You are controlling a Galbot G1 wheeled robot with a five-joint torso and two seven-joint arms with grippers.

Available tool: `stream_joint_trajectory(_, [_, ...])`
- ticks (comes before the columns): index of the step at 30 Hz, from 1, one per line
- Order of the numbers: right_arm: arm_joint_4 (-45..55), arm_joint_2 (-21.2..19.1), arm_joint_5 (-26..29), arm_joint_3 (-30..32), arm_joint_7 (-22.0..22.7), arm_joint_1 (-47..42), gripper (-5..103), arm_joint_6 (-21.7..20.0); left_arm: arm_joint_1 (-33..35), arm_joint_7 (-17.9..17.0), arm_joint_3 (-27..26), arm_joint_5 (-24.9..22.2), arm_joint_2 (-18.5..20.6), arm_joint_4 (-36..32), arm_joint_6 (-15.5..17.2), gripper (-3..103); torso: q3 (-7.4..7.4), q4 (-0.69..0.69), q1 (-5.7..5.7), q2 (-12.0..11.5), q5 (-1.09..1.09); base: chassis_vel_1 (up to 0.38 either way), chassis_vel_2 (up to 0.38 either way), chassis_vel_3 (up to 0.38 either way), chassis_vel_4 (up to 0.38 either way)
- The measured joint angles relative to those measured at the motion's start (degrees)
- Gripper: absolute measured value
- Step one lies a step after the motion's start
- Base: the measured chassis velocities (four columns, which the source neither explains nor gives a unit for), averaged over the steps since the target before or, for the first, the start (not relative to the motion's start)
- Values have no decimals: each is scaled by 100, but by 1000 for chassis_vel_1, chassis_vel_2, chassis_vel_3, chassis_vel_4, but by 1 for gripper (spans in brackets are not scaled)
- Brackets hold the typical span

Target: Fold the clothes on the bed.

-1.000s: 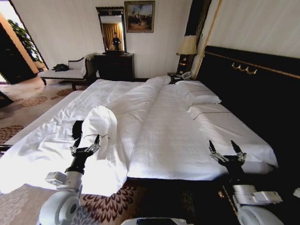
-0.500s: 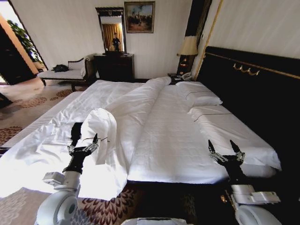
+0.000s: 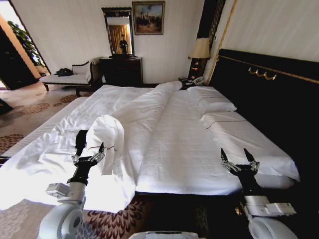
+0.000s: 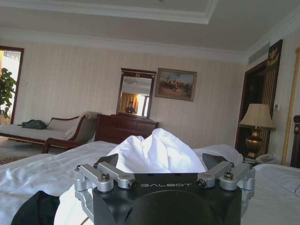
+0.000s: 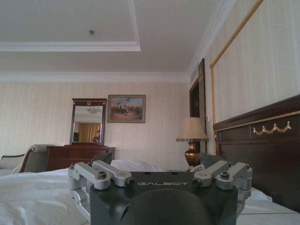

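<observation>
The bed [image 3: 189, 144] stretches ahead with white sheets, and its duvet is bunched into a tall mound [image 3: 107, 133] at the near left. A strip of the black clothes [image 3: 80, 140] shows beside that mound; the rest is hidden by the duvet. My left gripper [image 3: 89, 153] is open just in front of the mound and the black cloth, holding nothing. In the left wrist view the black fabric [image 4: 35, 211] lies low beside the open gripper [image 4: 161, 161], and the white mound [image 4: 159, 150] rises right behind it. My right gripper [image 3: 233, 154] is open over the bed's near right corner; it appears again as the gripper [image 5: 157, 161].
The tall dark headboard [image 3: 269, 89] runs along the right with pillows [image 3: 212, 102] before it. A lamp [image 3: 199, 50] stands at the far corner. A dark dresser with a mirror [image 3: 121, 67] and a white-cushioned bench [image 3: 70, 77] line the far wall. Patterned carpet [image 3: 30, 107] lies to the left.
The head view has barely shifted. My left gripper has edged a little toward the black cloth. Both grippers stay open and the right one has barely moved.
</observation>
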Motion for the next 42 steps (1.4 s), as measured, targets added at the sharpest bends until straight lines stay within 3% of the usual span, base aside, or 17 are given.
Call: stream_joint_trajectory(42, [112,87,-39,63,-13,-114,100,55,23,-14,-27,-30,70,-110,-3,100,0,0,1,0,-1,99,98,-92,-99])
